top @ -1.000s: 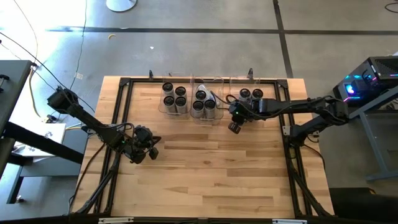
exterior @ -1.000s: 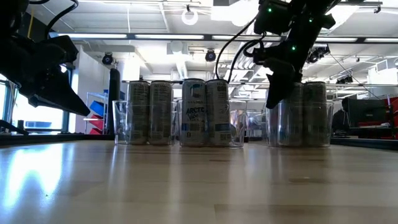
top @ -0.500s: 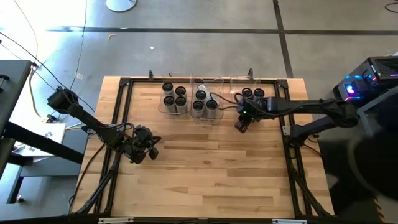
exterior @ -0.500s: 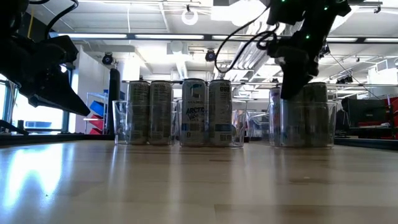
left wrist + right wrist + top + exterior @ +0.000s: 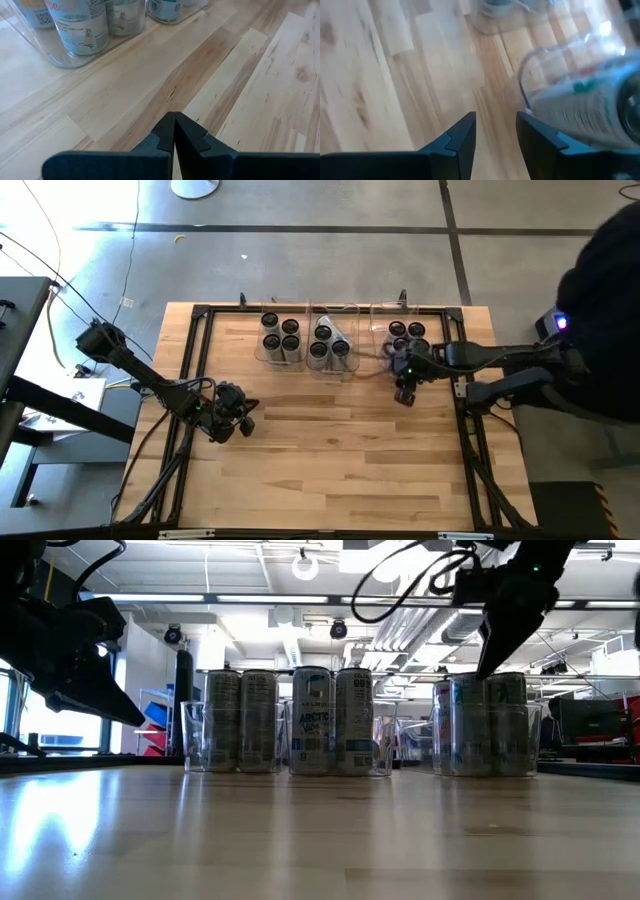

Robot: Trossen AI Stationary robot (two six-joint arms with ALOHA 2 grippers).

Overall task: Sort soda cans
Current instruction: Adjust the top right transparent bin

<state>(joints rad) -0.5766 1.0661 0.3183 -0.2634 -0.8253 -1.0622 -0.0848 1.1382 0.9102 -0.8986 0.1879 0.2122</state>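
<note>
Several soda cans stand upright in three clear bins along the table's far side: a left bin [image 5: 280,335], a middle bin [image 5: 328,345] and a right bin [image 5: 407,337]. The low view shows the same three groups, left [image 5: 240,720], middle [image 5: 330,720] and right [image 5: 480,725]. My right gripper [image 5: 403,393] hangs open above the near side of the right bin, nothing between its fingers [image 5: 495,135]; a can in that bin [image 5: 585,110] shows beside them. My left gripper [image 5: 243,416] waits shut [image 5: 174,131] low over the table's left part, pointing toward the bins.
A black frame [image 5: 200,315] runs around the wooden tabletop. Bare wood [image 5: 340,450] fills the middle and near parts of the table. A person's dark shape [image 5: 610,300] stands at the right, beyond the table's edge.
My right gripper has gone up and toward the table's right edge, from in front of the gap between the middle and right bins to above the right bin's near side. The cans in the right bin have shifted a little to the right.
</note>
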